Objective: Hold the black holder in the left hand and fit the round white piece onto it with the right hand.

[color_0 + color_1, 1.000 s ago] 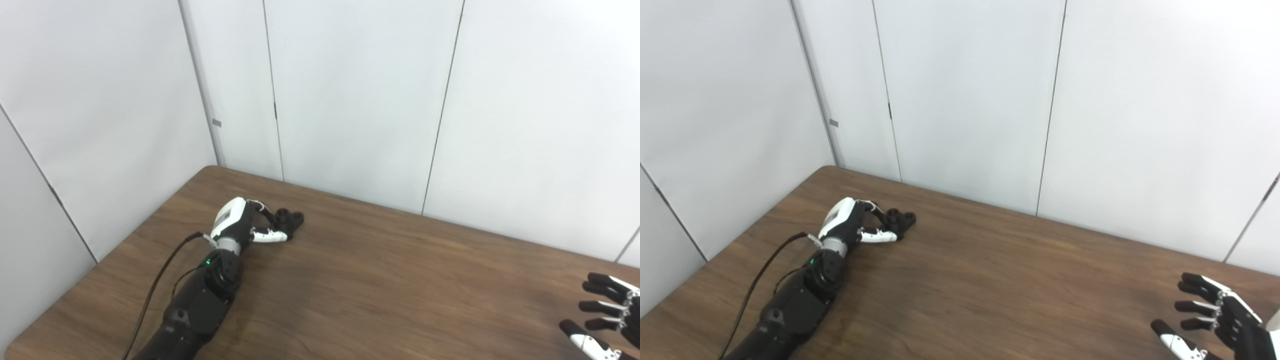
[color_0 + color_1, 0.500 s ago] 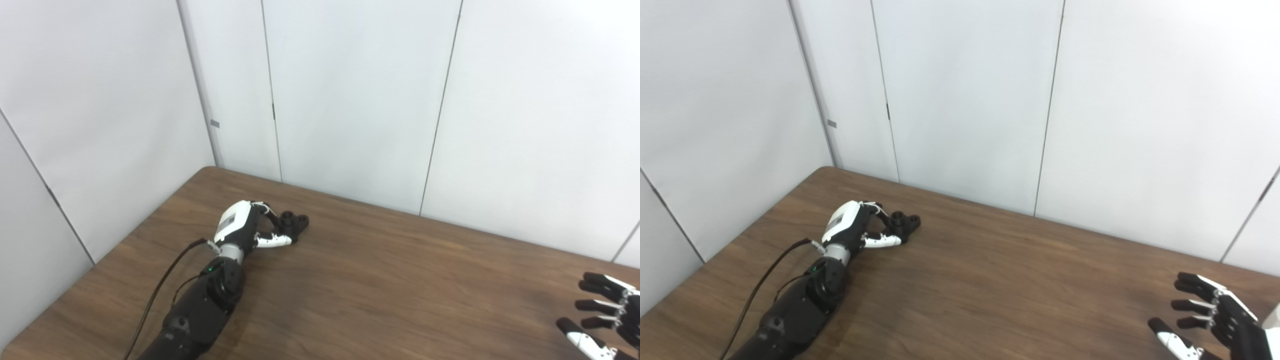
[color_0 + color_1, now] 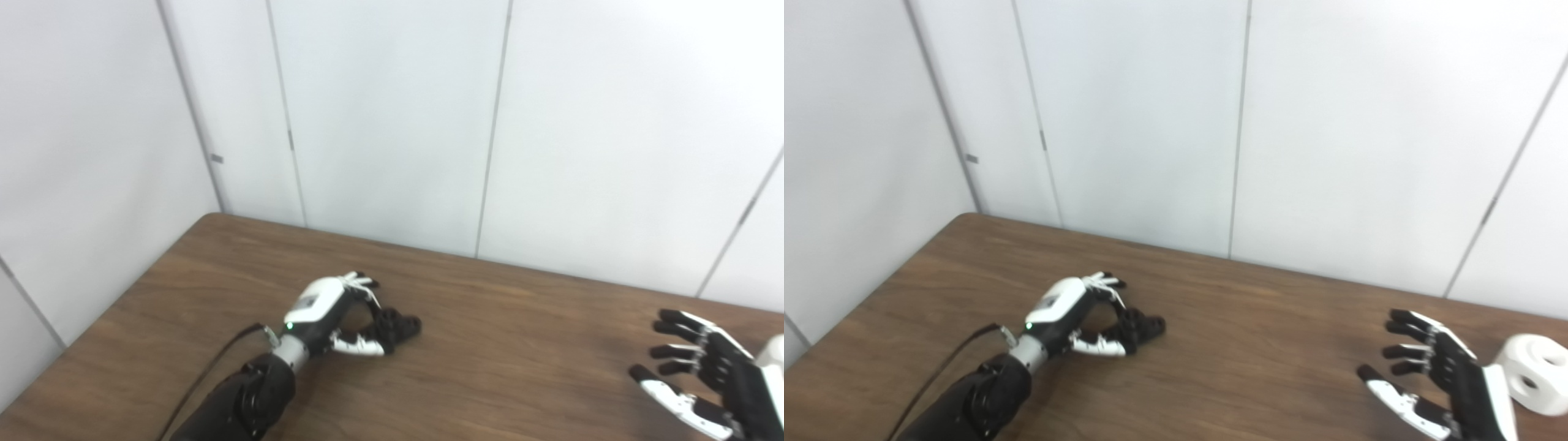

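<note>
On the wooden table (image 3: 1249,343), left hand (image 3: 1072,315) clasps the black holder (image 3: 1142,326) — right hand (image 3: 1433,380) hovers, fingers spread, empty.

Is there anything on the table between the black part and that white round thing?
Only the right hand, open, beside the white round piece. From it to the black holder is bare table, as the right eye view shows.

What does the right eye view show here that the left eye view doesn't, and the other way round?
Only the right eye view clearly shows the white piece: round, with holes, sitting on the table at the far right, just beyond the right hand. The left eye view shows nothing that the right lacks; there the piece is partly out of frame. Both show the left hand closed on the black holder on the brown table, the right hand open with fingers spread, and the white wall panels behind.
</note>
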Robot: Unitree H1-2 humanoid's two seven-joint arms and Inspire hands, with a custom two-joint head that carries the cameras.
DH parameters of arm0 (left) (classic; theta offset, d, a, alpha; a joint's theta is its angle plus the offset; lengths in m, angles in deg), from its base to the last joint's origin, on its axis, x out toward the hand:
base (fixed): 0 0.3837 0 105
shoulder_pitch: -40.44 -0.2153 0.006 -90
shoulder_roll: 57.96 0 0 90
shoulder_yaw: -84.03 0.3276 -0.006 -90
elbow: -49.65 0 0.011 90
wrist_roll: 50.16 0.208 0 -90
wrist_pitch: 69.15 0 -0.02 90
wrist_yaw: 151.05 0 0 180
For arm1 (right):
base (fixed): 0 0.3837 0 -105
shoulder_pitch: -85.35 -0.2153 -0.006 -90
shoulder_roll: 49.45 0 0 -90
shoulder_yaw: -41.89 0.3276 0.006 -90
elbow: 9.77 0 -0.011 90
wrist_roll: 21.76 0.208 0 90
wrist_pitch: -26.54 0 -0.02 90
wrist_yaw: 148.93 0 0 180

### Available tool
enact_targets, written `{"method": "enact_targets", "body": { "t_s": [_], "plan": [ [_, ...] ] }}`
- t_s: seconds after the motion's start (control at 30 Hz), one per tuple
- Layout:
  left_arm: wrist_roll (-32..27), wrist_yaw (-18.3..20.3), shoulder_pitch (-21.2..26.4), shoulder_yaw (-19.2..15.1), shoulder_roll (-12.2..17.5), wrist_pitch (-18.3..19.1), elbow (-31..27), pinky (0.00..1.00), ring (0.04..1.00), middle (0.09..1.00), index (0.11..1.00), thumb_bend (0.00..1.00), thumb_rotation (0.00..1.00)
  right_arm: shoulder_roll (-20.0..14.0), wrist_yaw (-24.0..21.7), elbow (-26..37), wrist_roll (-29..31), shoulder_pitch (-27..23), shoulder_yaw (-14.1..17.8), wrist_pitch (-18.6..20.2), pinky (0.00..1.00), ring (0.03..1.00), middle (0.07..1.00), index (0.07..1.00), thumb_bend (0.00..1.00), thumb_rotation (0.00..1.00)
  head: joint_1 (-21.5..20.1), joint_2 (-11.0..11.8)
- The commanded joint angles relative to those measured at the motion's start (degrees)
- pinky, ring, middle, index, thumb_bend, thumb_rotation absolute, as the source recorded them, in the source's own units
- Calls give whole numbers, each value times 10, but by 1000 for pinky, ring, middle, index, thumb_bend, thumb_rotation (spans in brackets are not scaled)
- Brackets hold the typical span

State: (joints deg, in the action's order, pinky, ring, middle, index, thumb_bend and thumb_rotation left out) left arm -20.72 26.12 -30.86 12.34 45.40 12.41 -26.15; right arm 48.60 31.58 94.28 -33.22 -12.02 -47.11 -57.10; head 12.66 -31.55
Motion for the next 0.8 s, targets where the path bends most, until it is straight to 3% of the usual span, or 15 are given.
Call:
{"method": "enact_targets", "body": {
  "t_s": [0.0,0.07,0.2,0.37,0.53,0.77],
  "plan": [
    [14,31,7,23,-7,-39,-22,968,969,880,483,525,60,2,4,12,4,-21,0,-19,500,586,711,723,450,0,-20,-5],
    [8,48,8,33,-11,-54,-29,957,965,882,483,524,61,2,4,5,4,-22,-1,-30,499,588,711,722,450,0,-32,-9],
    [5,90,14,62,-22,-89,-39,980,968,880,482,524,60,3,7,-11,2,-26,-2,-43,503,592,707,713,468,100,-52,-15],
    [10,114,26,80,-28,-125,-25,943,952,867,482,524,58,4,8,-20,-1,-29,-3,-50,521,613,718,719,479,190,-70,-21],
    [19,126,34,88,-40,-139,-7,924,941,862,481,524,58,6,9,-23,0,-32,-3,-53,526,613,717,714,482,181,-92,-25],
    [66,123,43,104,-34,-162,26,911,940,874,482,524,57,5,12,-16,-6,-37,-4,-53,523,608,722,714,489,190,-120,-29]
  ]
}}
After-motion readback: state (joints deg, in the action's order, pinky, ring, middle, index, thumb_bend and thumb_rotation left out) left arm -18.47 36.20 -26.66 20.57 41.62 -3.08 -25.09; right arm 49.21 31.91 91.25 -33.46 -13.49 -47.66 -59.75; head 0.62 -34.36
